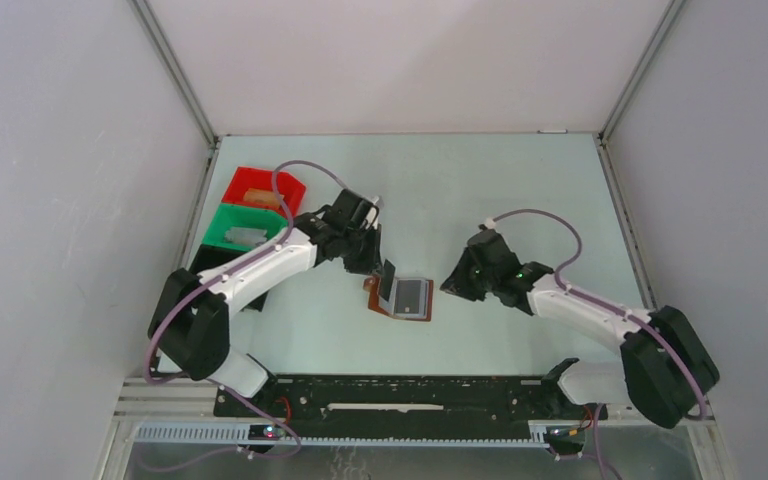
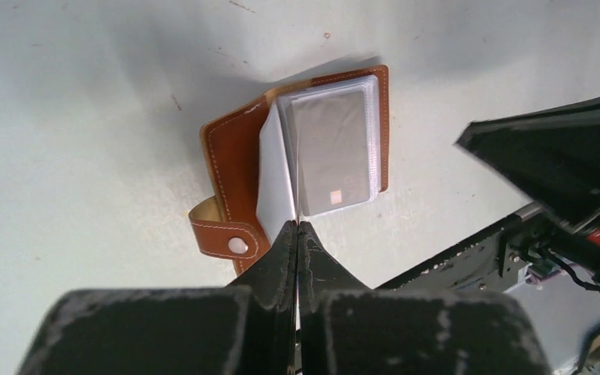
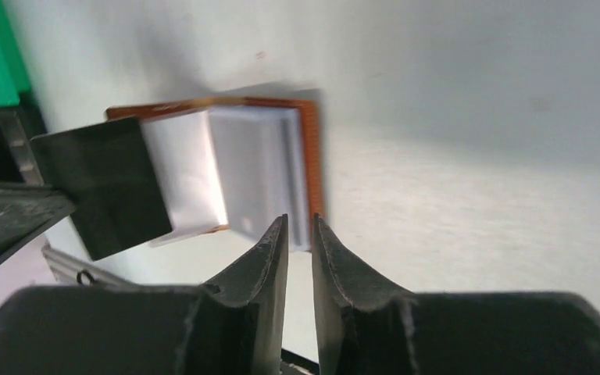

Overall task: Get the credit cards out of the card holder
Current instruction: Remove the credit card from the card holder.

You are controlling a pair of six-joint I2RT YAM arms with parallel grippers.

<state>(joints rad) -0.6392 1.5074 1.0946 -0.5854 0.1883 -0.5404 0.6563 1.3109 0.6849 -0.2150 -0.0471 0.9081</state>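
Clamped tight in left gripper (image 2: pixel 298 234): one dark credit card (image 1: pixel 388 283), lifted on edge above card holder (image 2: pixel 226 156), open mid-bench toward near edge. Right gripper (image 3: pixel 299 226) barely parted, empty, close beside. Second card (image 2: pixel 332 152) yet to extract.

Two arms, left arm (image 1: pixel 260 270) and right arm (image 1: pixel 600 312): white link shells, bulky black joint housings, black wrists. A purple-grey cable (image 1: pixel 305 168) loops along the left arm on the far side of the black base rail (image 1: pixel 400 395), with a matching loop on the right arm. A green LED (image 1: pixel 525 268) is lit on the right wrist, beyond the rail. The left gripper (image 2: pixel 298 226) has matte black tapered fingers with blocky bases scuffed grey-white. The right gripper (image 3: pixel 300 223) has the same black wedge fingers, with curved inner edges and dusty worn bases.
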